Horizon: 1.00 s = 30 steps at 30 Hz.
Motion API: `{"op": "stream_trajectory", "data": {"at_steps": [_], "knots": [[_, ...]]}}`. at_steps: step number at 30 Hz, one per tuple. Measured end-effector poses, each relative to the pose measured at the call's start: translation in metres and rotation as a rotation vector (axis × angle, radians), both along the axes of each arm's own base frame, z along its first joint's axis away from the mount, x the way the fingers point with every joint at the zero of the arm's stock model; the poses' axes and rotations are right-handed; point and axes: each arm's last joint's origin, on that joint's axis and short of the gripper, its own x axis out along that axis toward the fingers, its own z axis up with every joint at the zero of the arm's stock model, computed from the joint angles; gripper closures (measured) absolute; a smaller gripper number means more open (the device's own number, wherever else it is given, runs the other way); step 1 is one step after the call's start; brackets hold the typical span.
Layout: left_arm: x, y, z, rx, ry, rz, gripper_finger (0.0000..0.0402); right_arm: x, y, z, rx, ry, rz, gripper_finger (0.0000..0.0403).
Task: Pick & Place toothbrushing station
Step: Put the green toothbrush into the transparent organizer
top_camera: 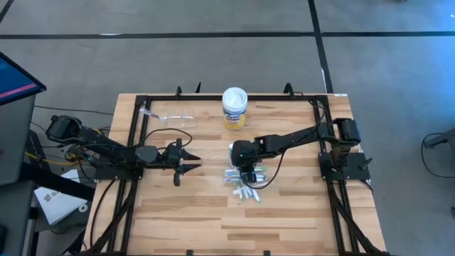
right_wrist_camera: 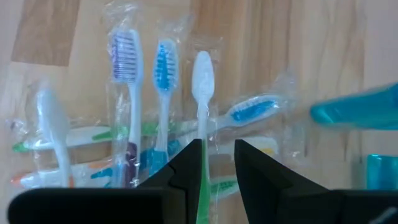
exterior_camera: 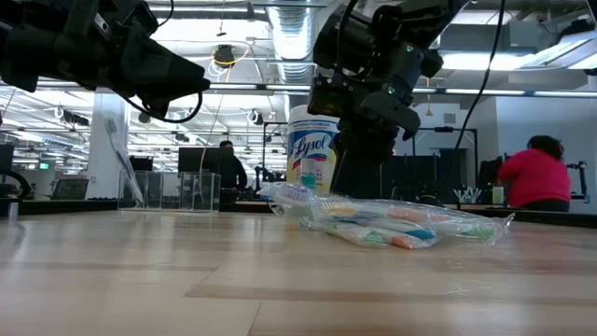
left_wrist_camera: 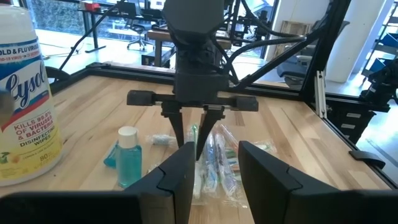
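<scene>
1. Table: its wooden top carries everything here.
2. Lysol tub: the landmark, standing at the table's back edge.
3. Right gripper: just in front of the tub, fingers narrowly parted astride a white-headed toothbrush; a firm grip is hard to confirm.
4. Left gripper: beside the tub's left, half open, holding nothing.
5. Toothbrushes: clear-wrapped white, blue and green, piled before the tub, handles overlapping.

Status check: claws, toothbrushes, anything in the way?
Right claw down over wrapped toothbrushes, straddling a green handle. Left claw waiting, empty. Lysol tub clear.
</scene>
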Motion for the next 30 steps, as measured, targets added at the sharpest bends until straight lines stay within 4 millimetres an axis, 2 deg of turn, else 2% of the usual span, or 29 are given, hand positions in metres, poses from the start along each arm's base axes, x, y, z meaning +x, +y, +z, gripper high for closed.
{"op": "stream_trajectory", "data": {"at_steps": [18,20,24,30], "knots": [[0.0,0.0,0.0,0.0,0.001,0.0,0.0285,-0.005,0.007,-0.002,0.027,0.056,0.029,0.0318],[0.0,0.0,0.0,0.0,0.001,0.0,0.0285,-0.005,0.007,-0.002,0.027,0.058,0.03,0.0332],[0.0,0.0,0.0,0.0,0.001,0.0,0.0285,-0.007,0.007,-0.003,0.026,0.08,0.031,0.0389],[0.0,0.0,0.0,0.0,0.001,0.0,0.0285,-0.006,0.011,-0.003,0.019,0.066,0.055,0.0401]]}}
